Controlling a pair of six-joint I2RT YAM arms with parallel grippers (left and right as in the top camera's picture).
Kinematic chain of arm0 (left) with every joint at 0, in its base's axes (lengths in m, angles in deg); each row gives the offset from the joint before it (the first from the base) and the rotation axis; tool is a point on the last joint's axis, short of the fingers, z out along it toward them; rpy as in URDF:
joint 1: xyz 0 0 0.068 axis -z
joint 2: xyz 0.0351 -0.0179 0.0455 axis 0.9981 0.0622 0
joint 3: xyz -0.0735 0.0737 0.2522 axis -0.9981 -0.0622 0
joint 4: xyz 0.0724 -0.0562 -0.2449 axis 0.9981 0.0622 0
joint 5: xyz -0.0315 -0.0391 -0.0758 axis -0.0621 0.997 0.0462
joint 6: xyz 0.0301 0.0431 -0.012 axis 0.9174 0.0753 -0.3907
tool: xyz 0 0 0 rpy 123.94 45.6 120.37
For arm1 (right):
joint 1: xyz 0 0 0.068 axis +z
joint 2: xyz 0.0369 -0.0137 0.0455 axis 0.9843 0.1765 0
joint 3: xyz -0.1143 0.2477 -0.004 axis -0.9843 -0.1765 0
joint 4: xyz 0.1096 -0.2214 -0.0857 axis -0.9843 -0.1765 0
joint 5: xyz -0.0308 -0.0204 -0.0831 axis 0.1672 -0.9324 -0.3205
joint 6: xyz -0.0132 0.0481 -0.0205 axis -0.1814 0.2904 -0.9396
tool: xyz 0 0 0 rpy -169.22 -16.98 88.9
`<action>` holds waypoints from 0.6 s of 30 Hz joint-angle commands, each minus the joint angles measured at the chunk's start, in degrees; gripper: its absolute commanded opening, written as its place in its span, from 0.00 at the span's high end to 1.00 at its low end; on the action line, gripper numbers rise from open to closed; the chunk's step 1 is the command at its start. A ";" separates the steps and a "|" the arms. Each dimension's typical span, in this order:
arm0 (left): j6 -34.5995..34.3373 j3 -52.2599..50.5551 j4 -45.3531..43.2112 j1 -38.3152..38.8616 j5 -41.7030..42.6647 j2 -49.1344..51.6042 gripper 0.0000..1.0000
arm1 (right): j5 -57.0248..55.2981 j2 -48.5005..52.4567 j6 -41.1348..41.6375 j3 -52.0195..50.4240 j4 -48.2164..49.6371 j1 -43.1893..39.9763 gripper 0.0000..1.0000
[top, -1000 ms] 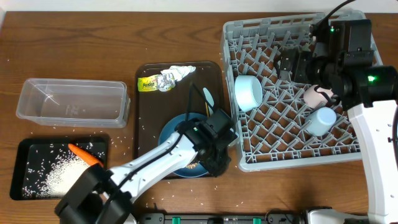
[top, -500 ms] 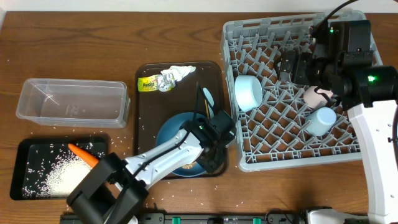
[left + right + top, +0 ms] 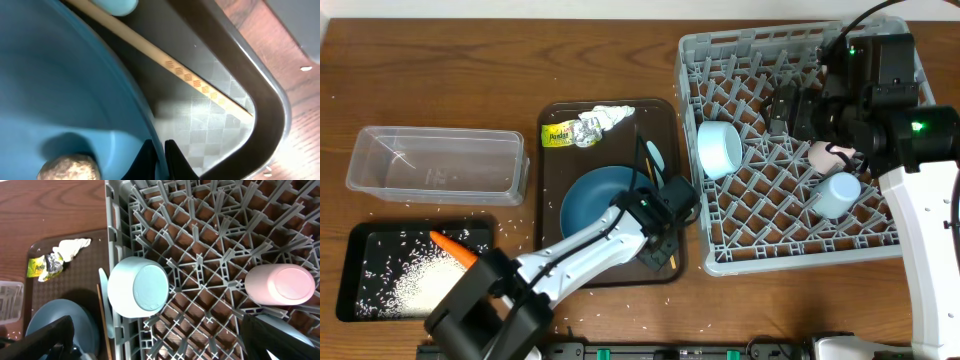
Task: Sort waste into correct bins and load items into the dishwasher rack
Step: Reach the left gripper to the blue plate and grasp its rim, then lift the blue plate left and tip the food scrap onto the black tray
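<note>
Inside the dishwasher rack (image 3: 800,256): pale blue bowl (image 3: 720,148), pink cup (image 3: 825,152), blue cup (image 3: 837,193). Just left of the rack, the blue plate (image 3: 595,195) carries a brown lump (image 3: 67,167) — the left gripper (image 3: 160,152) is pinched on the plate's rack-side rim. The right gripper (image 3: 162,337) hangs over the rack, fingers wide apart.

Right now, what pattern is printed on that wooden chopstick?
Small brown squares on the chopstick, left wrist view.

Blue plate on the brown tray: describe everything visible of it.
The large round blue plate looks glossy, plastic or ceramic, with a raised rim. It sits on the dark brown serving tray, its lower right hidden under the left arm. The left end effector pinches its rim, one finger each side. A small brown food lump rests on it.
</note>
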 commanded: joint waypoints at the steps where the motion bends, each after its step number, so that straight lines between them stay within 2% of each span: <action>1: -3.85 3.63 1.95 -0.15 -1.51 -4.02 0.94 | -0.42 -0.96 0.46 -0.02 -0.11 -0.24 0.01; 5: -6.69 6.71 4.09 -1.38 -4.59 -9.42 0.94 | -0.76 -0.96 0.46 -0.02 0.31 -0.24 0.01; 9: -13.03 7.45 4.59 -6.47 -4.55 -16.68 0.94 | -0.79 -0.96 0.44 -0.02 0.48 -0.24 0.01; 15: -22.60 7.45 6.67 -20.92 -3.69 -27.87 0.94 | -1.68 -0.96 0.44 -0.02 0.70 -0.24 0.01; 18: -24.24 7.23 6.99 -30.49 0.55 -32.87 0.94 | -2.10 -0.96 0.44 -0.02 0.70 -0.24 0.01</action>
